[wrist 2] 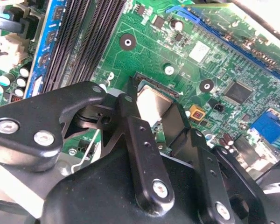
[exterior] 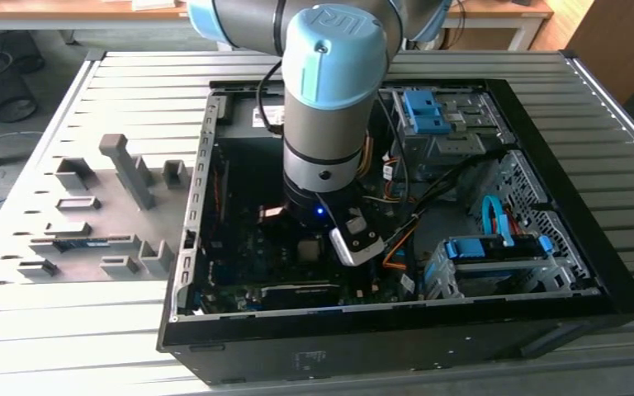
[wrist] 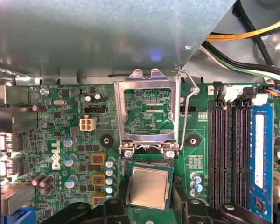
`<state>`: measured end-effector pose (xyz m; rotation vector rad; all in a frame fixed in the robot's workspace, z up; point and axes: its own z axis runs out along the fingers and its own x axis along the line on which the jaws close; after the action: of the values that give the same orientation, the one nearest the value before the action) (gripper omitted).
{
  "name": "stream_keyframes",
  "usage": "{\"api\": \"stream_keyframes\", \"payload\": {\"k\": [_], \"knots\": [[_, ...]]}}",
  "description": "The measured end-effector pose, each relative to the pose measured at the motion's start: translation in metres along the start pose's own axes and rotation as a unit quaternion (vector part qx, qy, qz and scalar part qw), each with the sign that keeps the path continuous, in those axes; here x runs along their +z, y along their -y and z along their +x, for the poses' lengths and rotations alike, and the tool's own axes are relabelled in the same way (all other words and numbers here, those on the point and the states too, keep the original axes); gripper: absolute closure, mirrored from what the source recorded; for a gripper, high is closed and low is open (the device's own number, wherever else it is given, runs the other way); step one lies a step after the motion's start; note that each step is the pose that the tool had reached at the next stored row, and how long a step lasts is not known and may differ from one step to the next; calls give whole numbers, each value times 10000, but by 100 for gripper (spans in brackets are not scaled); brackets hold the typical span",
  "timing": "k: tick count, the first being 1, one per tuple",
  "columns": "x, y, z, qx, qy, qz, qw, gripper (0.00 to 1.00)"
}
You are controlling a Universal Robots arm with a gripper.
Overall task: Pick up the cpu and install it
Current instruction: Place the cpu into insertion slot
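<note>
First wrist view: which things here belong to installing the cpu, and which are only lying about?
For the job:
cpu
open socket frame

Only lying about:
memory slots
blue memory module
yellow cable
white connector

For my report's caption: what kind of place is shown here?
Probably a robotics lab: a robot arm reaches into an open computer case on a slatted metal table, a grey fixture plate beside it.
</note>
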<state>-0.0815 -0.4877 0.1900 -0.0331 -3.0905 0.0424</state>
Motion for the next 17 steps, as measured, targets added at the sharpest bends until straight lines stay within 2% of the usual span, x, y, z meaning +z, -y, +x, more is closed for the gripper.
{"api": "stream_keyframes", "payload": {"k": [6,17], "knots": [[0,0,0,-83,3,26,10000,53],[1,0,0,-100,4,28,9999,52]]}}
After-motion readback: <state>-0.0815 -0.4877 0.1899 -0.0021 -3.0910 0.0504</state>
